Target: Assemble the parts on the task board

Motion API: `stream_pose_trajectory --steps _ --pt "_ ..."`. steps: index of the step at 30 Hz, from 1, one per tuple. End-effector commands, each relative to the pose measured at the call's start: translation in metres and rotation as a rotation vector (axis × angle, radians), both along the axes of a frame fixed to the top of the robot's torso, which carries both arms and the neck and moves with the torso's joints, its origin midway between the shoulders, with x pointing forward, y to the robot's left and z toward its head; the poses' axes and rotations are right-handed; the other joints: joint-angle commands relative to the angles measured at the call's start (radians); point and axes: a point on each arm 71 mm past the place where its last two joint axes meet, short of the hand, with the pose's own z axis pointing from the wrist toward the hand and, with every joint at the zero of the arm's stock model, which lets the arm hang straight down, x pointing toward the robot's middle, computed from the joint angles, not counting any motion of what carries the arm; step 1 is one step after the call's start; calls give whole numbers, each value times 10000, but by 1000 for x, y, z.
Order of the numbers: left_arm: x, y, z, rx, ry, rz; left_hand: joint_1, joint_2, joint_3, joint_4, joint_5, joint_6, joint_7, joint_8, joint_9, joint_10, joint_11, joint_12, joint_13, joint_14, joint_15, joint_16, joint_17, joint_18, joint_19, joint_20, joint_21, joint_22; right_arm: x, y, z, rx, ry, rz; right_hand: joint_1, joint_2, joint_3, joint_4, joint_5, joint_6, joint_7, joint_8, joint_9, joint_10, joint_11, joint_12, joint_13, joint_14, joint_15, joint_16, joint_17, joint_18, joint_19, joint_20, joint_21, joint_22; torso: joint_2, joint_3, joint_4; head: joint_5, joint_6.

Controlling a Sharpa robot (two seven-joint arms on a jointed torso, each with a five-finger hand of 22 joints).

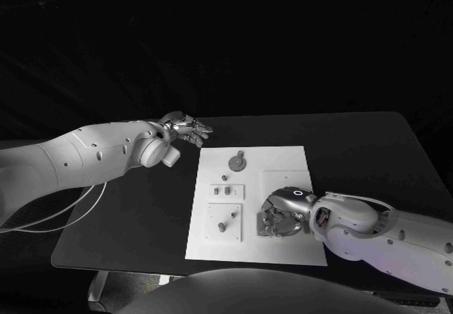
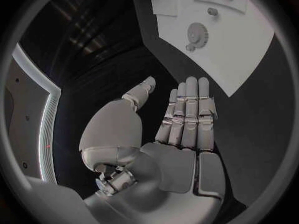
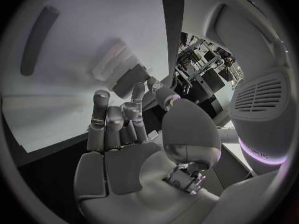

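Note:
The white task board (image 1: 283,163) lies in the middle of the black table. On it are a round grey gear-like part (image 1: 237,161), a small peg (image 1: 224,176), two small parts on a raised plate (image 1: 224,191) and a peg on a lower plate (image 1: 222,227). My left hand (image 1: 184,127) hovers beyond the board's far left corner; its fingers (image 2: 190,114) are straight and hold nothing. My right hand (image 1: 279,217) hovers over the board's near right part, fingers bent down. Its fingertips (image 3: 134,97) meet a grey part (image 3: 118,67); whether it is gripped is unclear.
The board (image 2: 243,45) and the gear part (image 2: 197,33) lie ahead of my left hand. A dark elongated peg stands on the board (image 3: 74,15) near my right hand. Bare black table (image 1: 368,150) surrounds the board.

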Motion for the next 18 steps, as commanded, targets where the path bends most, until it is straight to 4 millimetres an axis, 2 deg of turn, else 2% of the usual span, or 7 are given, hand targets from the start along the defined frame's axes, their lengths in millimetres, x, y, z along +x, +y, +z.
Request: stream_pose_trajectory --steps 1,18 --pt "0 -2 0 -40 5 -155 19 -59 -1 17 -9 -78 3 55 -14 -81 10 68 -15 27 27 -64 17 85 -22 23 -45 16 -3 -1 -3 -6 295 214 -61 -3 -22 32 48 3 23 11 -16 66 25 -32 -3 70 2 110 -12 134 57 11 -16 60 1 1 -7 -3 1" --pt "0 -2 0 -40 47 -185 17 -61 -7 16 -9 -86 5 57 -15 -88 13 68 -18 24 29 -74 29 84 -24 24 -52 21 -4 -2 -4 -94 363 247 -8 33 14 -35 47 19 15 16 -19 78 20 -39 6 79 -9 110 -7 134 72 -2 -19 61 1 -4 -2 0 1"
